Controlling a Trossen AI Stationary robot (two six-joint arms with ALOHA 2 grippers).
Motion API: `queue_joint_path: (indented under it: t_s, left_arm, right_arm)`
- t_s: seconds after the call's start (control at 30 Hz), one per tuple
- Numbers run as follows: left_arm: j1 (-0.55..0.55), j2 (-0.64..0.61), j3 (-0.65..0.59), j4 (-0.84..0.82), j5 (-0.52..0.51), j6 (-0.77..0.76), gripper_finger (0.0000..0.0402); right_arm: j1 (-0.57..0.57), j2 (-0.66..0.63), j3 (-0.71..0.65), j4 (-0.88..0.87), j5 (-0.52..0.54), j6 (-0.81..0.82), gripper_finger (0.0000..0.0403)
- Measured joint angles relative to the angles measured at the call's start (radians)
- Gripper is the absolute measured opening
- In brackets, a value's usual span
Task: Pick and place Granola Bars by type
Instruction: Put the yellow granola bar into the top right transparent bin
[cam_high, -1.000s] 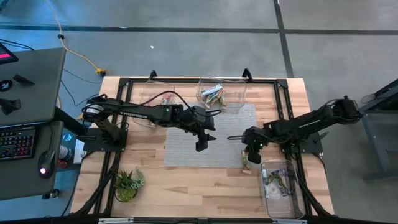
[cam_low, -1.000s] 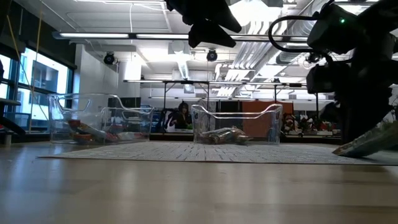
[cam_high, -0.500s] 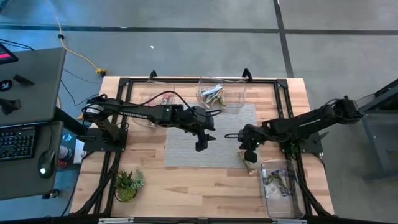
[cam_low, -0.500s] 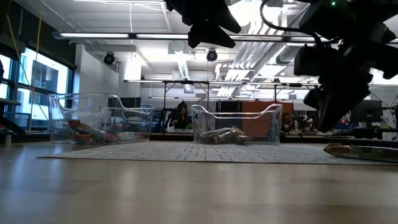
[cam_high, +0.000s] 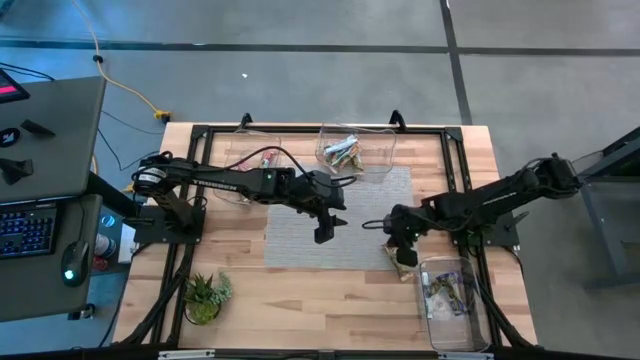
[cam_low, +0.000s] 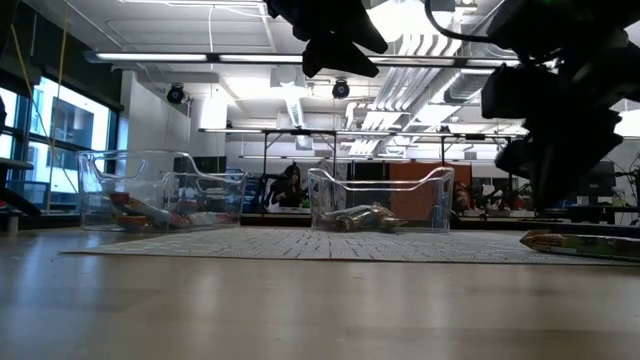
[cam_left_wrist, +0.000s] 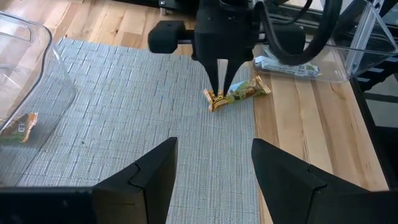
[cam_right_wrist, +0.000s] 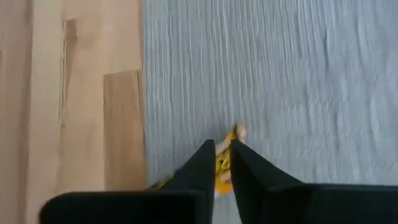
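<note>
Left wrist view | one granola bar (cam_left_wrist: 237, 95) on mat (cam_left_wrist: 124, 112) (right pincer (cam_left_wrist: 221, 87) above)

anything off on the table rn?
One green-tan granola bar lies askew across the grey mat's edge, half on the wood, outside any bin. The right gripper is pinched nearly shut just above one end. The left gripper hangs open over the mat.
</note>
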Motion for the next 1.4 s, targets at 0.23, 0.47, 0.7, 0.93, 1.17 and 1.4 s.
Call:
queue_joint_path:
  t_s: [0.23,0.47,0.7,0.93,1.17,1.4]
  left_arm:
    - [0.0,0.0,0.0,0.0,0.0,0.0,0.0201]
    - [0.0,0.0,0.0,0.002,0.0,0.0,0.0202]
    - [0.0,0.0,0.0,0.001,0.0,0.0,0.0201]
    - [0.0,0.0,0.0,0.001,0.0,-0.001,0.0202]
    - [0.0,0.0,0.0,0.0,0.0,0.0,0.0201]
    - [0.0,0.0,0.0,0.0,0.0,0.0,0.0201]
  right_arm:
    - [0.06,-0.001,-0.005,-0.08,-0.002,0.245,0.0096]
    - [0.115,-0.001,-0.005,-0.076,0.077,0.438,0.0143]
    - [0.145,-0.001,-0.005,-0.072,0.198,0.522,0.0166]
    - [0.145,0.035,-0.005,-0.072,0.201,0.559,0.0169]
    - [0.145,0.128,-0.002,-0.035,0.186,0.55,0.0169]
    - [0.145,0.133,-0.004,0.001,0.185,0.491,0.0145]
